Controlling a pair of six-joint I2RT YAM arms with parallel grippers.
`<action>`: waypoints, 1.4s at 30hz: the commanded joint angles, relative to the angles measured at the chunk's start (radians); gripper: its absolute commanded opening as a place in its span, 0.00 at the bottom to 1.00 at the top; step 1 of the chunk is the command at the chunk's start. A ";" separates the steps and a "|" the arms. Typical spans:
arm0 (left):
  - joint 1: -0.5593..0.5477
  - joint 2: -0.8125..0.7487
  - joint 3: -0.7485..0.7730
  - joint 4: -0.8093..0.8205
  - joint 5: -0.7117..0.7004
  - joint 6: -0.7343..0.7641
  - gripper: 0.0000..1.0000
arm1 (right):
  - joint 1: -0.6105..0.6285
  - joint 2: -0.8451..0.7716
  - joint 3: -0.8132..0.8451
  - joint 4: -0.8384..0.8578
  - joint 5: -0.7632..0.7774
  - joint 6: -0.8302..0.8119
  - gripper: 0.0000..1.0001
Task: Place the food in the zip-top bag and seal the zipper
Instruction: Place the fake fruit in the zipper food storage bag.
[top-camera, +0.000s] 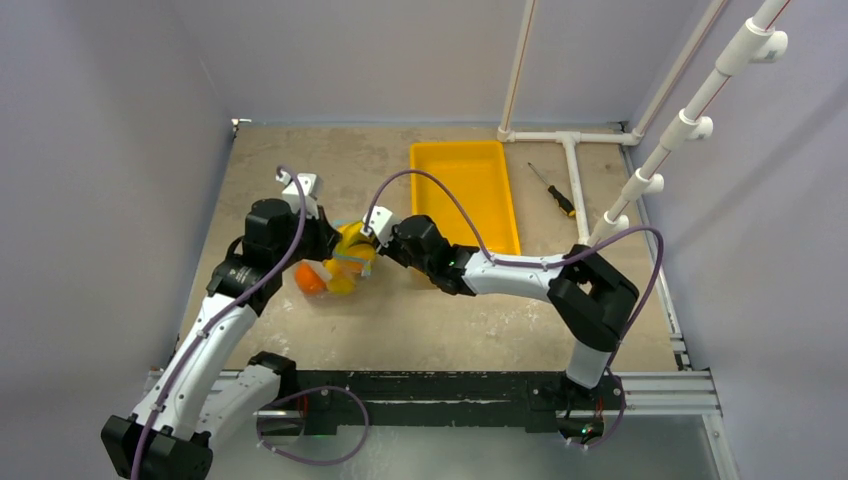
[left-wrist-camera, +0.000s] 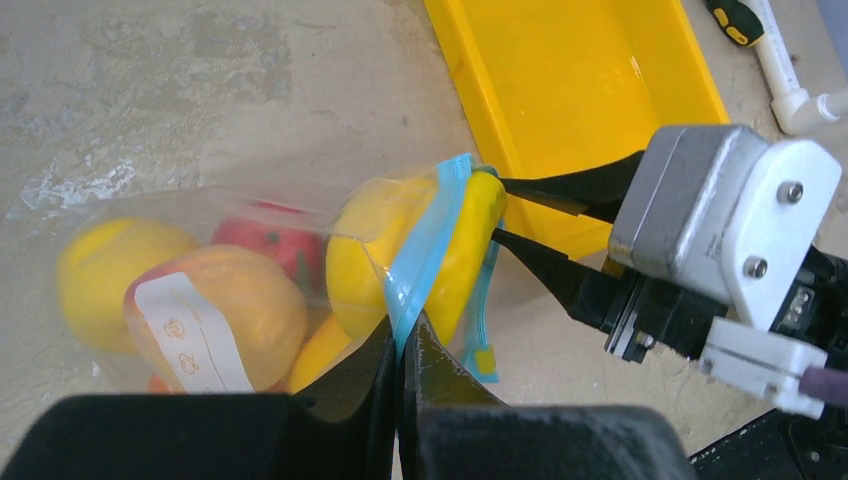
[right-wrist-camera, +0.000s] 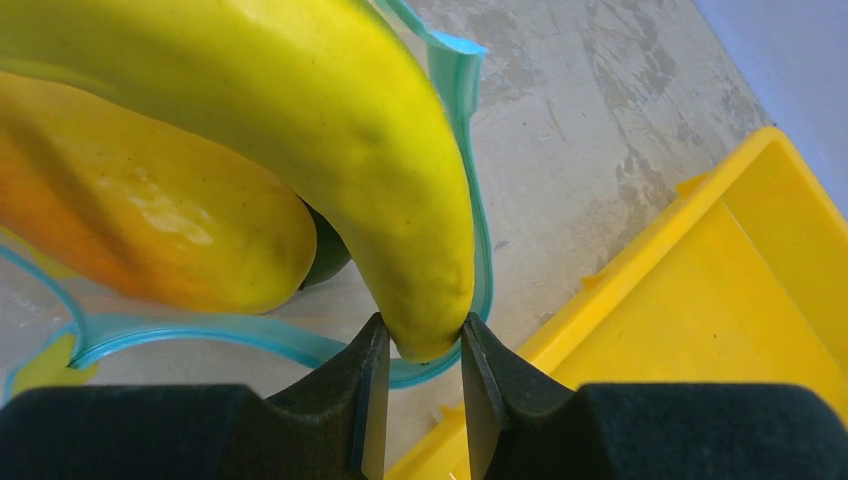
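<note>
The curved yellow toy banana (right-wrist-camera: 330, 130) runs lengthwise away from the right gripper (right-wrist-camera: 420, 345), whose fingers clamp its near tip. Its far end points into the clear floppy zip-top bag (left-wrist-camera: 150, 215) on the beige table (top-camera: 500, 310), left of the yellow rectangular tray (top-camera: 465, 190). The left gripper (left-wrist-camera: 403, 325) pinches the teal-blue zipper strip (left-wrist-camera: 425, 250), fingers together.

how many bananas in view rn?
1: a banana, its tip pinched by the right gripper, sticking out through the mouth of the bag. Others may be hidden among the fruit inside.
</note>
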 joint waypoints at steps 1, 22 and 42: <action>-0.004 0.030 0.069 0.001 -0.015 -0.026 0.00 | 0.028 -0.023 0.040 -0.014 0.078 -0.002 0.00; -0.004 0.100 0.096 -0.005 -0.007 -0.059 0.00 | 0.174 0.071 0.283 -0.178 0.252 0.010 0.13; -0.004 0.069 0.104 -0.027 -0.050 -0.045 0.00 | 0.162 -0.142 0.159 -0.076 0.175 0.093 0.45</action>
